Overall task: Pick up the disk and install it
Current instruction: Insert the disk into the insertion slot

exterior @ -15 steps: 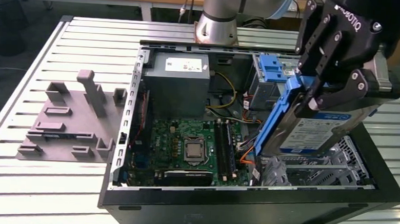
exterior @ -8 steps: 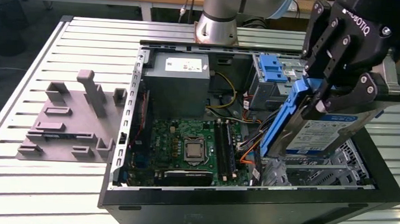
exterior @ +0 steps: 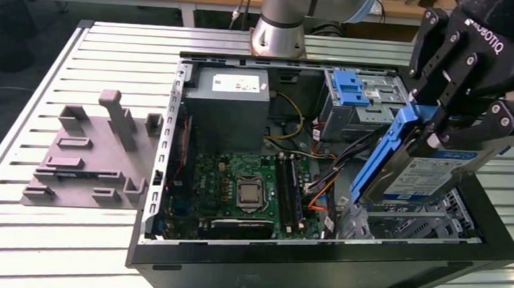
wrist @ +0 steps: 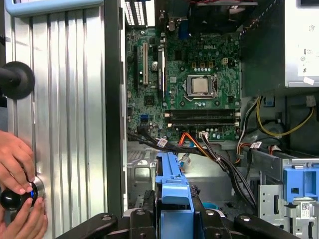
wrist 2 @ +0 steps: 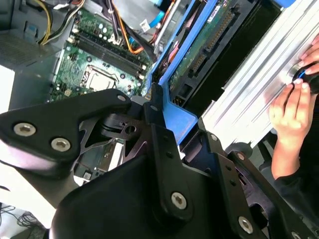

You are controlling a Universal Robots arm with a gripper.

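The disk (exterior: 424, 176) is a silver hard drive with a white-and-blue label in a blue carrier frame. It hangs tilted, one edge down, over the metal drive cage (exterior: 416, 225) at the open computer case's corner on the exterior view's right. My black gripper (exterior: 451, 131) is shut on its upper end, the fingers clamping the blue frame. In the second wrist view the gripper (wrist 2: 159, 117) pinches the blue frame (wrist 2: 182, 119), with the disk's circuit-board underside (wrist 2: 209, 35) beyond. In the first wrist view the carrier (wrist: 172, 184) points down into the case.
The open case (exterior: 321, 259) holds a motherboard (exterior: 246, 189), a power supply (exterior: 228, 99), loose cables (exterior: 326, 180) and a drive bay with a blue latch (exterior: 348, 89). A grey slotted stand (exterior: 89, 155) sits on the slatted table. A person's hand (wrist: 20, 169) rests on a knob beside the case.
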